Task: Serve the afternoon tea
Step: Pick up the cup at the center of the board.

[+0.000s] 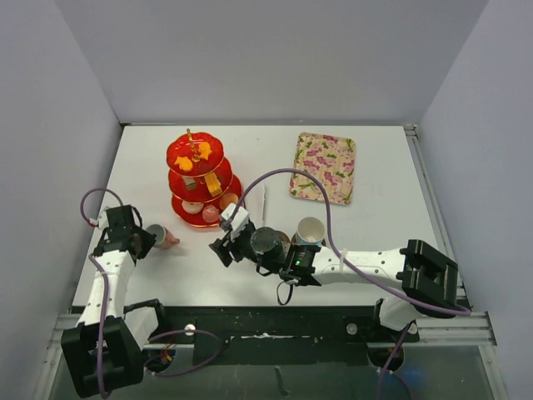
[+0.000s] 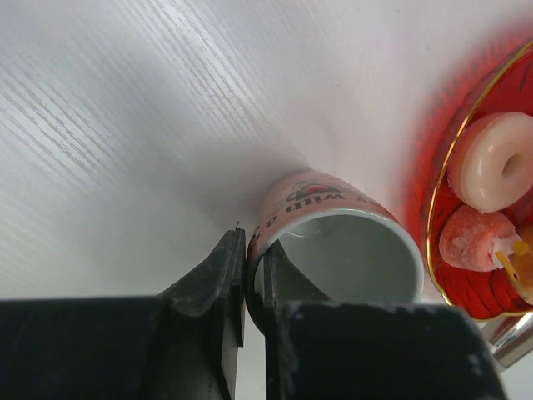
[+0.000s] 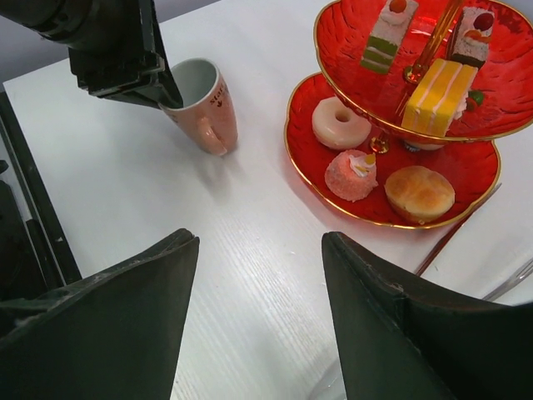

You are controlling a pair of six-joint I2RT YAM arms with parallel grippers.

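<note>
Left gripper [image 2: 250, 275]: jaws clamped on the rim of the pink cup [image 2: 316, 196], one finger inside the mouth and one outside against the wall.
Pink cup: at the left of the surface [image 1: 375, 225], just left of the stand [image 1: 200, 179]. It is tipped well over, with its mouth toward the left arm and its base toward the stand. There is dark lettering on its wall.
Right gripper [image 3: 258, 250]: jaws apart with nothing between them, hanging over bare surface in front of the stand and pointing toward the pink cup.
Stand: red, three tiers with gold rims and a gold post, upright at the left-centre of the surface.
Bottom tier: a pale doughnut [image 3: 341, 123], a pink cake [image 3: 351, 175] and a brown bun [image 3: 419, 193].
Middle tier: a yellow slice [image 3: 437, 96], a green-and-white slice [image 3: 383, 37] and a dark-topped slice.
Top tier: orange pieces, too small to name.
Pale cup [image 1: 310, 230]: upright, right of the stand, beside the right arm's wrist.
Tray [image 1: 323, 167]: floral, rectangular, at the back, right of centre, well apart from the stand.
</note>
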